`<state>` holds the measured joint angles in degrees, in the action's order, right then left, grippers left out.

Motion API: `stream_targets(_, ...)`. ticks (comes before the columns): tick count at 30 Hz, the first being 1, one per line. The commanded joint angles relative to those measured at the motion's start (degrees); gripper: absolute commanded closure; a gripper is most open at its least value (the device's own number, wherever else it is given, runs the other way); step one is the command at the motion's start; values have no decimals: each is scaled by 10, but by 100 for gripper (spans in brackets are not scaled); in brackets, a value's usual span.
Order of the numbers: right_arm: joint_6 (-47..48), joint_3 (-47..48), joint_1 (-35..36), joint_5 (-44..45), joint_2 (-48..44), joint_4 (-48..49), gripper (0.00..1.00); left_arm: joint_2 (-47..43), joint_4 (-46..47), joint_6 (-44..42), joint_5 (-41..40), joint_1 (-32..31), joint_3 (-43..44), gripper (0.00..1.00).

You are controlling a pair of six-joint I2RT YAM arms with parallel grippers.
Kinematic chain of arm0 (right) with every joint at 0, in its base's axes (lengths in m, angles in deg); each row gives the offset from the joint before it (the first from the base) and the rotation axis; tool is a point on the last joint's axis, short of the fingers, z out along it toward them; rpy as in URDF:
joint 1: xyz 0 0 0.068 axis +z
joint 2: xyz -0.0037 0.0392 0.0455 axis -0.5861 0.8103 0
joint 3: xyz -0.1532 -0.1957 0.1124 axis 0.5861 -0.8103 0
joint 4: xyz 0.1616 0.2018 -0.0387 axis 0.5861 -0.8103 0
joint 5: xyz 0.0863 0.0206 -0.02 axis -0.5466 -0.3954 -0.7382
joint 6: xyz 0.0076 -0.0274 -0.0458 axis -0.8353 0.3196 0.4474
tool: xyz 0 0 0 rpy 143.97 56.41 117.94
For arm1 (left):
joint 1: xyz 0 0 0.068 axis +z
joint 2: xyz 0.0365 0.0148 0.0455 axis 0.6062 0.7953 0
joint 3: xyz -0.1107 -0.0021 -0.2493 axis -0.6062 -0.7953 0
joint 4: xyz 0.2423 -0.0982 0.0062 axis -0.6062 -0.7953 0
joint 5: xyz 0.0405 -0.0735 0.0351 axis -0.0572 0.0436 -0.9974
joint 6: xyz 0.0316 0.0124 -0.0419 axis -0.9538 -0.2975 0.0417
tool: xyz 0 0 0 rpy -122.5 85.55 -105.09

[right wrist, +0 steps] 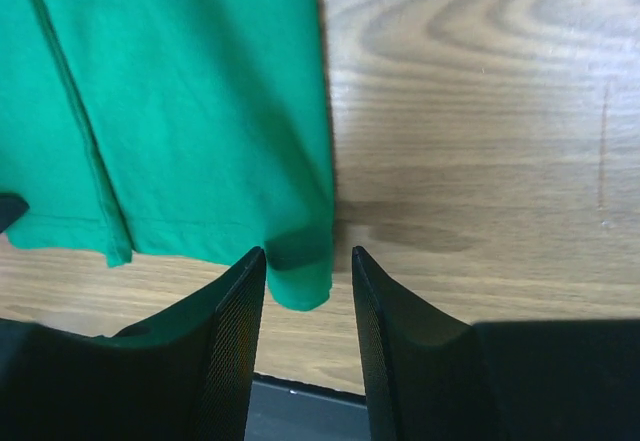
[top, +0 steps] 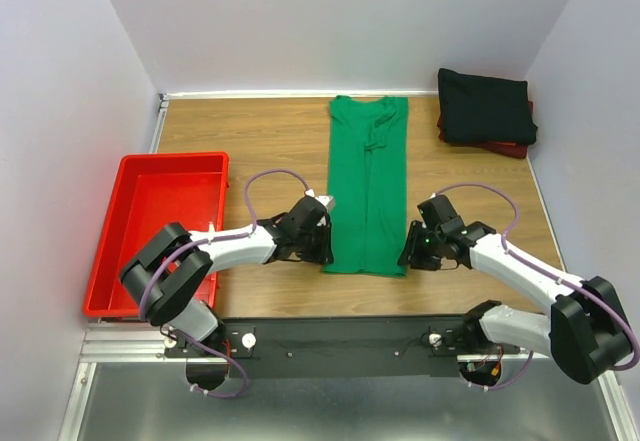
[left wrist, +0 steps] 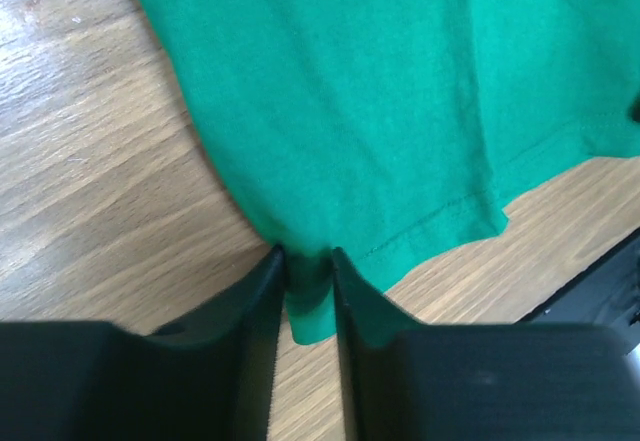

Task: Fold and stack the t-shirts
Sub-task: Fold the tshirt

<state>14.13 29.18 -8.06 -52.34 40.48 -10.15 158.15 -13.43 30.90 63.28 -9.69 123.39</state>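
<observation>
1. Red tray [top: 170, 157]: far left of the table, seen only from the top camera. Rectangular, with its red floor and walls in plain sight.
2. Left gripper [top: 324, 251]: at the near-left corner of the hem. From above, the black gripper body hides the fingers. The left wrist camera shows them pressed together on a pinched fold of green cloth, which fills the narrow gap between them.
3. Green t-shirt [top: 368, 181]: centre of the table, folded lengthwise into a long strip. The collar is at the far end and the hem is nearest the arms. Only the top view gives this full outline. The wrist views add the stitched hem line and a lengthwise fold edge.
4. Right gripper [top: 408, 251]: at the near-right corner of the hem. The right wrist camera shows the fingers apart. The cloth corner lies between them, close to one finger, with bare wood showing beside the other, so nothing is clamped.
5. Black t-shirt [top: 485, 106]: far right corner, folded. It lies on top of the folded dark red t-shirt [top: 510, 148], whose edge shows beneath. Seen from the top view only.
6. Table [top: 250, 131]: wood-grain surface.
7. Walls [top: 340, 21]: plain pale panels enclosing three sides.
</observation>
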Motion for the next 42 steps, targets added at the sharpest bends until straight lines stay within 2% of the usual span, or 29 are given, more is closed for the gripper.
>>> stream_targets(1,-24,-21,8,-22,-7,2,53,14,-13,3,3,-5,-1,74)
stream_targets(2,-28,-25,8,-23,-4,4,54,13,-15,3,1,-5,-1,79)
stream_targets(5,-34,-32,11,-26,-2,10,55,12,-20,0,-3,-5,0,87)
stream_targets(7,-38,-38,12,-29,-2,12,59,10,-23,0,-2,-5,0,94)
stream_targets(8,-40,-39,12,-29,-3,12,65,8,-24,1,-1,-5,0,100)
stream_targets(10,-42,-44,12,-28,-8,10,69,4,-27,2,-3,-5,-4,100)
stream_targets(11,-46,-45,12,-28,-12,6,76,-1,-28,4,-4,-5,-6,100)
stream_targets(14,-54,-45,12,-22,-26,-11,85,-12,-37,7,-7,-5,-10,100)
stream_targets(16,-59,-40,12,-11,-41,-23,88,-19,-46,13,-10,-5,-14,100)
stream_targets(19,-62,-28,12,5,-59,-61,90,-38,-52,18,-12,-5,-20,100)
stream_targets(28,-54,-30,12,-12,-64,-65,90,-60,-42,28,-4,-7,-42,100)
stream_targets(31,-48,-34,12,-24,-58,-55,80,-62,-28,29,11,-12,-43,84)
stream_targets(32,-47,-33,14,-26,-60,-52,69,-68,-28,30,12,-15,-42,73)
stream_targets(35,-50,-26,14,-25,-76,-53,56,-80,-31,29,10,-17,-40,65)
stream_targets(36,-53,-23,14,-23,-82,-55,51,-89,-35,31,5,-17,-39,59)
stream_targets(38,-58,-16,14,-14,-92,-64,51,-95,-51,33,0,-17,-37,53)
stream_targets(41,-73,-18,14,9,-97,-68,56,-103,-61,42,-13,-17,-43,54)
stream_targets(42,-75,-20,14,13,-96,-67,61,-104,-61,43,-18,-17,-43,55)
